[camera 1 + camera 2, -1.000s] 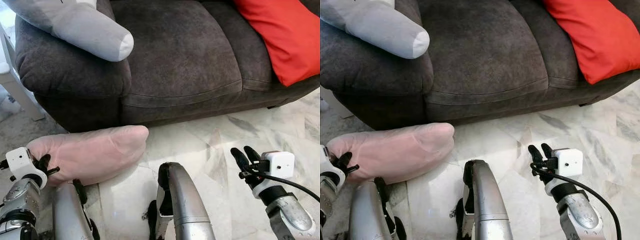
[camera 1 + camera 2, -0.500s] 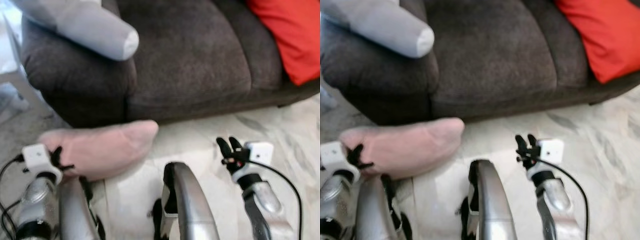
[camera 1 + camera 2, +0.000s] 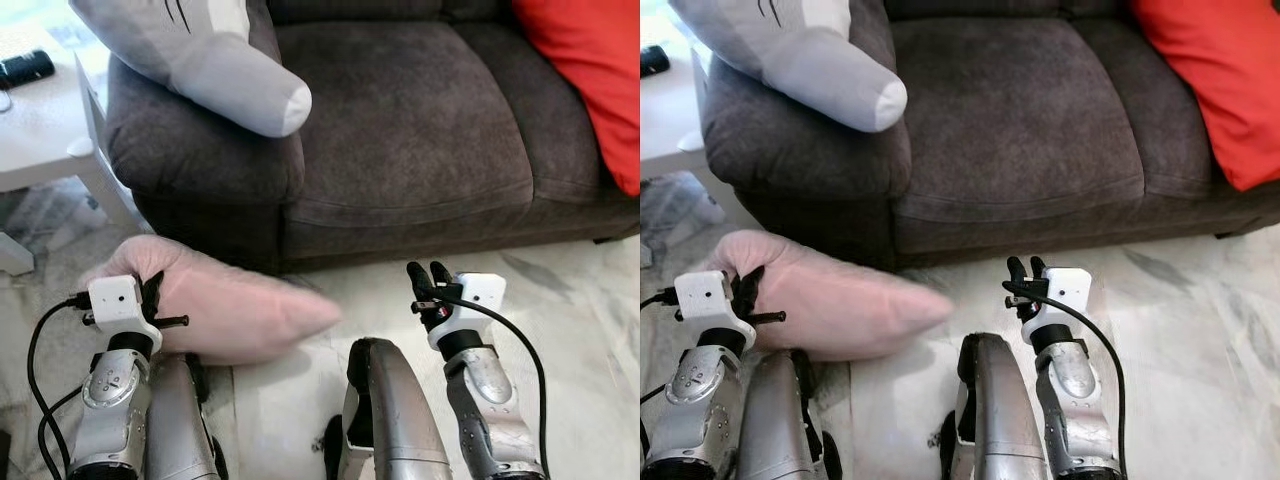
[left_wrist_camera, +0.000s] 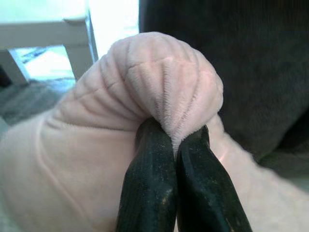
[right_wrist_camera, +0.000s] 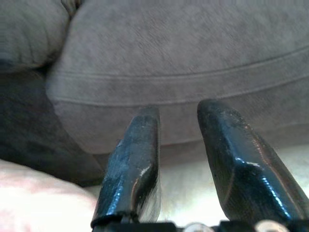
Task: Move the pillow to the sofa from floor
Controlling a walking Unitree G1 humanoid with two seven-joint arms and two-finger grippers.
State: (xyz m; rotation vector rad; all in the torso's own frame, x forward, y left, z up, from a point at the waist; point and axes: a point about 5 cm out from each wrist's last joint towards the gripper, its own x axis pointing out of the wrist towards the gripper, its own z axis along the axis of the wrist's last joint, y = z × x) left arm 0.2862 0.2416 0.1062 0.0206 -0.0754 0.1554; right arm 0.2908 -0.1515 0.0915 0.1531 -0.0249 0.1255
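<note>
Pink pillow (image 3: pixel 225 310) lay on floor (image 3: pixel 570 330) at sofa (image 3: pixel 400 130) foot, left gripper (image 4: pixel 176 140) jaws pinched tight on its corner, right gripper (image 3: pixel 428 285) jaws slightly parted, empty; lift toward twelve o'clock, clearing the seat edge.

A pale marble floor (image 3: pixel 580 330) carries the dark sofa (image 3: pixel 400 130) and pink pillow (image 3: pixel 240 310).

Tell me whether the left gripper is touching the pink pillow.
Touching. The left wrist view shows the left gripper shut on a bunched fold at the end of the pink pillow, the fabric pinched between its two black fingers.
</note>
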